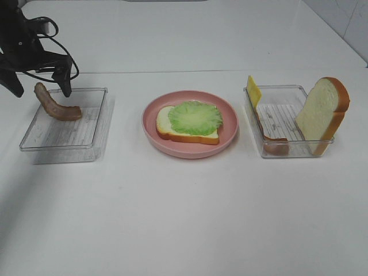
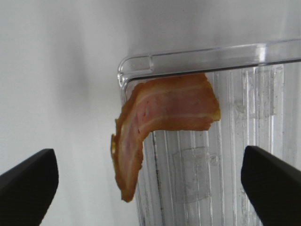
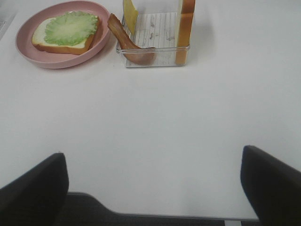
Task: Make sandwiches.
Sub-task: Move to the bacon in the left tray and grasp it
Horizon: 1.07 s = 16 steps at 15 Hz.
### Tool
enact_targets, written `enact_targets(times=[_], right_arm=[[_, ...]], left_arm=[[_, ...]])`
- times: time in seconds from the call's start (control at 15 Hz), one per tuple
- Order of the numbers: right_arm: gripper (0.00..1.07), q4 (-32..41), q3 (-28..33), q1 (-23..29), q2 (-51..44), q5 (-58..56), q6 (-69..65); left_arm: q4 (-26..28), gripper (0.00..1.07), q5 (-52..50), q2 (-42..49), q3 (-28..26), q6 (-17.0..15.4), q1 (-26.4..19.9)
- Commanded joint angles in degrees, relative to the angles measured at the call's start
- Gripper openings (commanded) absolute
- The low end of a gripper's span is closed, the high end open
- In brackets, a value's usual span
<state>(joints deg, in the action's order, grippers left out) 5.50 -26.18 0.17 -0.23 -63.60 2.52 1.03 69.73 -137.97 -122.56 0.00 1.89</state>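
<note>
A bread slice topped with a green lettuce leaf lies on the pink plate at the table's middle. In the left clear tray, a brown bacon strip leans over the far left corner. My left gripper hovers open just above it, its fingers either side of the strip without touching. The right tray holds a yellow cheese square, another bacon strip and an upright bread slice. My right gripper is open over bare table, well short of that tray.
The table is white, with a seam running across behind the trays. The plate sits close beside the right tray in the right wrist view. Cables hang from the left arm at the far left.
</note>
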Motion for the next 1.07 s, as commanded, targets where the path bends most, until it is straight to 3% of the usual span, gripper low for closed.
enact_targets(times=[0.07,0.67,1.07], right_arm=[[0.96,0.11,0.23,-0.11,-1.66,0.40,0.17],[0.96,0.11,0.23,-0.11,-1.66,0.40,0.17],[0.96,0.11,0.23,-0.11,-1.66,0.40,0.17]], left_arm=[[-0.11,0.93,0.06,-0.23,-0.23,0.00,-0.23],[-0.63,0.61,-2.29,-1.32,-0.23,0.00,-0.23],[-0.69,0.25,-3.15,-1.32,-0.23,2.52,-0.23]])
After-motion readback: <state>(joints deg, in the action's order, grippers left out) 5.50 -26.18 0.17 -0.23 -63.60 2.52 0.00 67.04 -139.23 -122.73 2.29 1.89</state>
